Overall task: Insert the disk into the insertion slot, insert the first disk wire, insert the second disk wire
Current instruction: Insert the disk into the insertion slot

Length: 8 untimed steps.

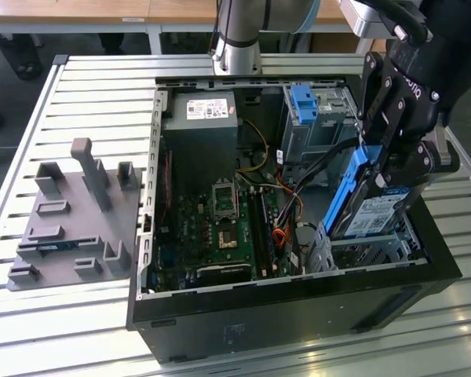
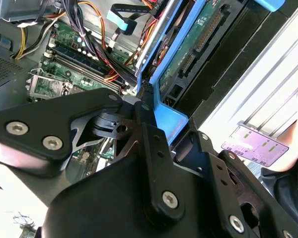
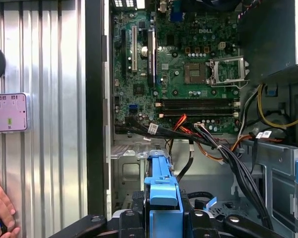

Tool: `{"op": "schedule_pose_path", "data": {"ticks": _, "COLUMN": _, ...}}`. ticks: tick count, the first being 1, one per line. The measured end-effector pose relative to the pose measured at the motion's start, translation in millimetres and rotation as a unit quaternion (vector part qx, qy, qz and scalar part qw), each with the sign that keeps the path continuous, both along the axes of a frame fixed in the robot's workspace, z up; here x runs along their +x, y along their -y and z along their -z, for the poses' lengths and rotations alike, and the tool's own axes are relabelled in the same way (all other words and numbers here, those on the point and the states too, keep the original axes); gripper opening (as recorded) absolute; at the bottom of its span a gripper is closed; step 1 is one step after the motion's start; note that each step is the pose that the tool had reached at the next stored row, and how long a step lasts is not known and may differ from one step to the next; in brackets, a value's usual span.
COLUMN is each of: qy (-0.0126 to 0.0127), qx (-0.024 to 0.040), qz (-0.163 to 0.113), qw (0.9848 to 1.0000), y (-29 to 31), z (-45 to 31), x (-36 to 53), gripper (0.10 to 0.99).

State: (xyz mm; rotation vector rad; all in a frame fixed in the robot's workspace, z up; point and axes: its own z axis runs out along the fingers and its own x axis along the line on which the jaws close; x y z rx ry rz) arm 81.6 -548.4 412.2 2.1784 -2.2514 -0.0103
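Starting at the exterior view's left, the grey fixture plate [image 1: 71,212] and the motherboard [image 1: 220,224] are well out of your way. The loose wires [image 1: 286,216] lie near the mouth of the insertion slot [image 1: 361,250], so steer clear of them. Your gripper [image 1: 391,166] is clamped on the disk [image 1: 377,214], which hangs upright with its lower end at the slot on the case's right; I judge you should keep it in line with the bay and its blue carrier square with the perforated walls as you press.
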Motion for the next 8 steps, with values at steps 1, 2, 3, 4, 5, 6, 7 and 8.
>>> {"op": "schedule_pose_path", "data": {"ticks": 1, "qy": 0.0, "qx": 0.0, "qz": 0.0, "qw": 1.0, "y": 0.0, "z": 0.7, "x": 0.0, "gripper": 0.365}}
{"op": "schedule_pose_path", "data": {"ticks": 2, "qy": 0.0, "qx": 0.0, "qz": 0.0, "qw": 1.0, "y": 0.0, "z": 1.3, "x": 0.0, "gripper": 0.365}}
{"op": "schedule_pose_path", "data": {"ticks": 3, "qy": 0.0, "qx": 0.0, "qz": 0.0, "qw": 1.0, "y": 0.0, "z": 2.0, "x": 0.0, "gripper": 0.365}}
{"op": "schedule_pose_path", "data": {"ticks": 4, "qy": 0.0, "qx": 0.0, "qz": 0.0, "qw": 1.0, "y": 0.0, "z": 2.7, "x": 0.0, "gripper": 0.365}}
{"op": "schedule_pose_path", "data": {"ticks": 5, "qy": 0.0, "qx": -0.0001, "qz": 0.0, "qw": 1.0, "y": 0.0, "z": 3.5, "x": 0.0, "gripper": 0.365}}
{"op": "schedule_pose_path", "data": {"ticks": 6, "qy": 0.0, "qx": -0.0001, "qz": 0.0, "qw": 1.0, "y": 0.0, "z": 4.2, "x": 0.0, "gripper": 0.365}}
{"op": "schedule_pose_path", "data": {"ticks": 7, "qy": 0.0, "qx": 0.0, "qz": 0.0, "qw": 1.0, "y": 0.0, "z": 5.0, "x": 0.0, "gripper": 0.365}}
{"op": "schedule_pose_path", "data": {"ticks": 8, "qy": 0.0, "qx": 0.0, "qz": 0.0, "qw": 1.0, "y": 0.0, "z": 5.8, "x": 0.0, "gripper": 0.365}}
